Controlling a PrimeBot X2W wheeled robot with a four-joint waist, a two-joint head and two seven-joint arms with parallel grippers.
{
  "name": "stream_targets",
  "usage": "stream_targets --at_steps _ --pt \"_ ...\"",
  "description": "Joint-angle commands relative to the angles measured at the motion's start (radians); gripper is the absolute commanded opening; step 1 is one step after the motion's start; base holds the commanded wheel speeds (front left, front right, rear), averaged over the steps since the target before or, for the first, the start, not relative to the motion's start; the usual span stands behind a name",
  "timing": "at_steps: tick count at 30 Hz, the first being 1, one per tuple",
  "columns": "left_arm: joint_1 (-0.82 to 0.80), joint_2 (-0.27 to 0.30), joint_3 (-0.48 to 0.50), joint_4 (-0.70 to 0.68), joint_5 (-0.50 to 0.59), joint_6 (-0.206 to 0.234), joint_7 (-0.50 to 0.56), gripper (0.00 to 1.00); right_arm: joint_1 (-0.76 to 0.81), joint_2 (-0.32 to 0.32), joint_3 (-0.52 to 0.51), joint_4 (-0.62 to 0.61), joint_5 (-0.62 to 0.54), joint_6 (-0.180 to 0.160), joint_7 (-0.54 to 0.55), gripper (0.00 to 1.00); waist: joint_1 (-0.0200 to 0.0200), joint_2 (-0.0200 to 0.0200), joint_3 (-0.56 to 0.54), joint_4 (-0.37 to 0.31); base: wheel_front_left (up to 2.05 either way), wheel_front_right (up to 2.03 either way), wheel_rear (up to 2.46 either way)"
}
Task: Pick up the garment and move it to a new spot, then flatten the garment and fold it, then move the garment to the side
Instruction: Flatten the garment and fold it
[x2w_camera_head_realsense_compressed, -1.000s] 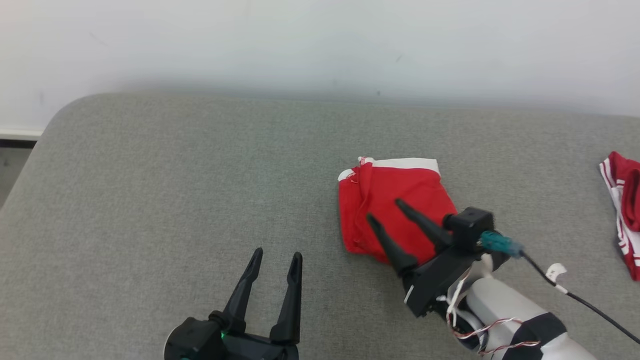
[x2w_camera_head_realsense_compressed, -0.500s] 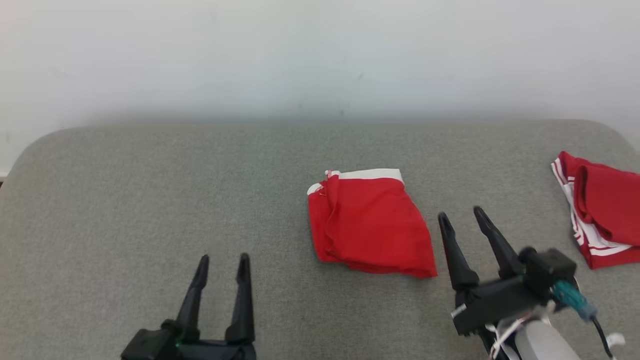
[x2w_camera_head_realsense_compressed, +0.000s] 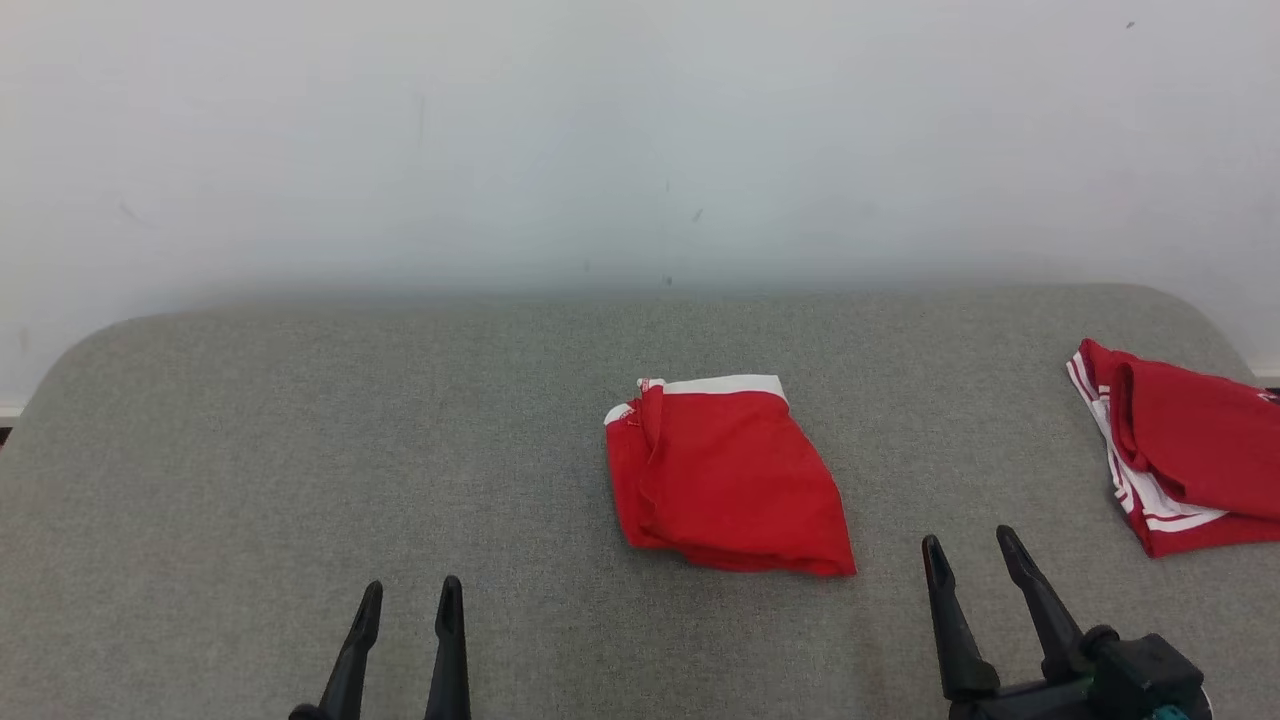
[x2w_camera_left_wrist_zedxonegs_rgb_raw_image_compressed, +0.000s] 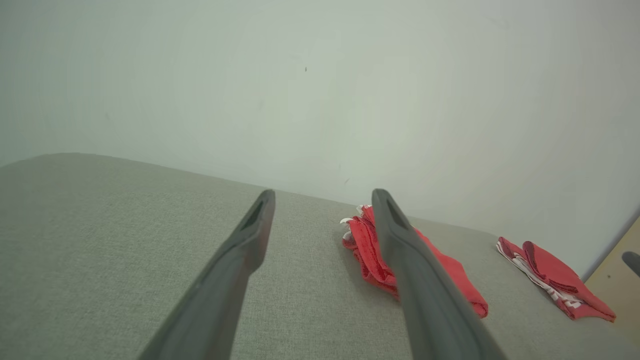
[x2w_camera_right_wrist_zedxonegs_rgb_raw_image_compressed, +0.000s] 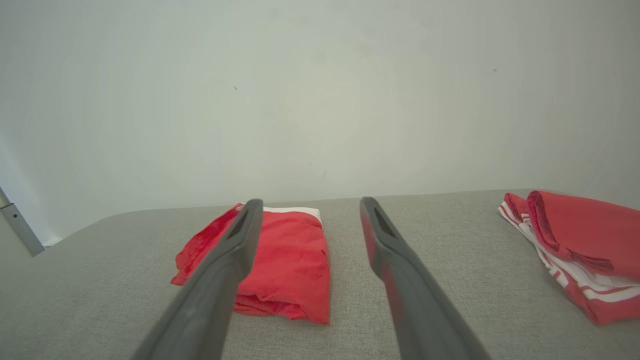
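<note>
The garment (x2w_camera_head_realsense_compressed: 725, 475) is a folded red piece with a white band along its far edge, lying near the middle of the grey padded table (x2w_camera_head_realsense_compressed: 300, 450). It also appears in the left wrist view (x2w_camera_left_wrist_zedxonegs_rgb_raw_image_compressed: 450, 275) and the right wrist view (x2w_camera_right_wrist_zedxonegs_rgb_raw_image_compressed: 285, 260). My right gripper (x2w_camera_head_realsense_compressed: 970, 555) is open, low at the right, a short way right of and nearer than the garment, touching nothing. My left gripper (x2w_camera_head_realsense_compressed: 407, 600) is open at the lower left, well apart from the cloth. Both are empty.
Another folded red garment with white stripes (x2w_camera_head_realsense_compressed: 1180, 460) lies at the table's right edge (x2w_camera_right_wrist_zedxonegs_rgb_raw_image_compressed: 575, 245) (x2w_camera_left_wrist_zedxonegs_rgb_raw_image_compressed: 555, 277). A pale wall (x2w_camera_head_realsense_compressed: 640, 140) stands behind the table. A wooden surface (x2w_camera_left_wrist_zedxonegs_rgb_raw_image_compressed: 612, 280) shows beyond the table's right end.
My right gripper has come off the garment and drawn back to the lower right, empty. The head camera has tilted and shifted, so both grippers now sit lower in view.
</note>
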Motion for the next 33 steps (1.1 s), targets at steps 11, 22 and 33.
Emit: stream_targets --at_steps 11,22,33 --pt "0.11 0.0 0.073 -0.044 0.19 0.004 -0.002 1.0 0.134 0.019 -0.02 -0.08 -0.1 -0.003 0.0 1.0 0.0001 0.0001 -0.058 0.003 0.0 0.0 0.0" --pt "0.132 0.0 0.077 -0.033 0.222 0.01 -0.002 1.0 0.163 0.025 -0.03 -0.073 -0.114 -0.003 0.0 1.0 0.0001 0.0001 -0.068 0.011 0.0 0.0 0.0" --pt "0.143 0.0 0.066 -0.012 0.242 0.001 -0.002 1.0 0.162 0.036 -0.016 -0.054 -0.117 -0.003 0.0 1.0 0.0001 0.0001 -0.064 0.012 0.0 0.0 0.0"
